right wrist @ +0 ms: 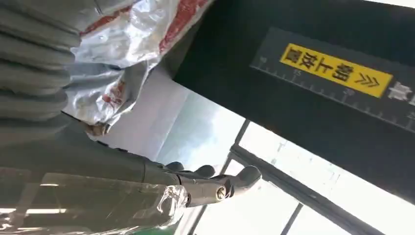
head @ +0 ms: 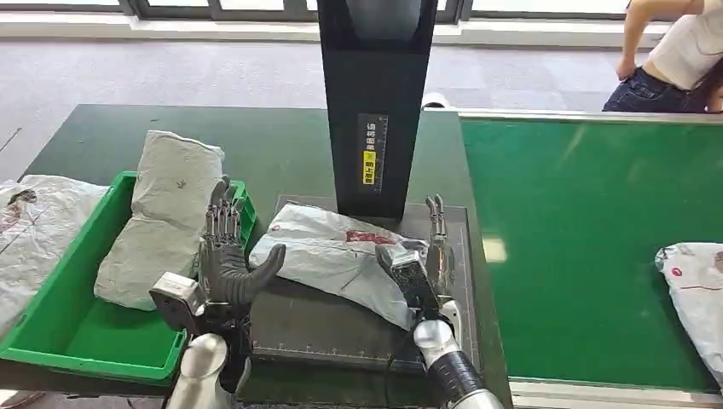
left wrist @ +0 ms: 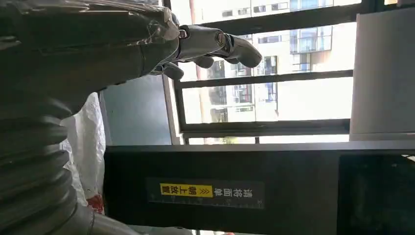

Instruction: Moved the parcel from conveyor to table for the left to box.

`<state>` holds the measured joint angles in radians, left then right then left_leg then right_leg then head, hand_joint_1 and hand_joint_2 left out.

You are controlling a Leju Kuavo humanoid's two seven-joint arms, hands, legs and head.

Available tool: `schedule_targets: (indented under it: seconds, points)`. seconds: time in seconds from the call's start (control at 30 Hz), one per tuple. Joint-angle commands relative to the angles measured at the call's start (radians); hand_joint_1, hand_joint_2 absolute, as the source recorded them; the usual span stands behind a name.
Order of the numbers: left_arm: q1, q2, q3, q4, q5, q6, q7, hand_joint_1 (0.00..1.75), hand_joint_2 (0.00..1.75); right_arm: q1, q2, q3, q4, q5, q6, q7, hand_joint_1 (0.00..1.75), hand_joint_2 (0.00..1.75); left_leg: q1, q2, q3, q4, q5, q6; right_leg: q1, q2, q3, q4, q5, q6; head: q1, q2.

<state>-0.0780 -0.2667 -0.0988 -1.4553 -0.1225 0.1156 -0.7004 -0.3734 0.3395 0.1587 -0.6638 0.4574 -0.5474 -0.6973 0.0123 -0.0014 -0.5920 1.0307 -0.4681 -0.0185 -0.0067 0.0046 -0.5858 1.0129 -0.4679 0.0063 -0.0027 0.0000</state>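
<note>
A grey plastic parcel with a red mark lies on the dark scale plate in front of the black post. My left hand stands upright just left of the parcel, fingers straight, thumb pointing toward it, holding nothing. My right hand stands at the parcel's right end, fingers pointing up, touching or nearly touching the wrap. The parcel sits beside my right hand in the right wrist view. My left hand shows spread in the left wrist view, with the parcel at its side.
A green bin at the left holds another grey parcel. A white bag lies left of the bin. The green conveyor carries one more parcel at the right edge. The black post rises behind the plate. A person stands far right.
</note>
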Motion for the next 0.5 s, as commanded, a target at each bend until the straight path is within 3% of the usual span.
schedule_targets:
  seconds: [0.03,0.5]
  points:
    - [-0.046,0.036,-0.040,0.031,-0.012,0.022,0.002,0.00,1.75,0.012,-0.043,0.075,-0.078,-0.023,-0.016,-0.001,0.00,0.00,0.000,-0.002,0.000,-0.001,0.001,0.001,0.000,-0.002,0.001,-0.001,0.000,0.000,0.000,0.000]
    - [-0.051,0.041,-0.051,0.034,-0.023,0.037,0.002,0.00,1.75,0.025,-0.050,0.097,-0.113,-0.040,-0.029,-0.001,0.00,0.00,0.000,-0.001,0.000,-0.001,0.001,0.000,0.000,-0.002,0.001,-0.001,0.000,0.000,0.000,0.000]
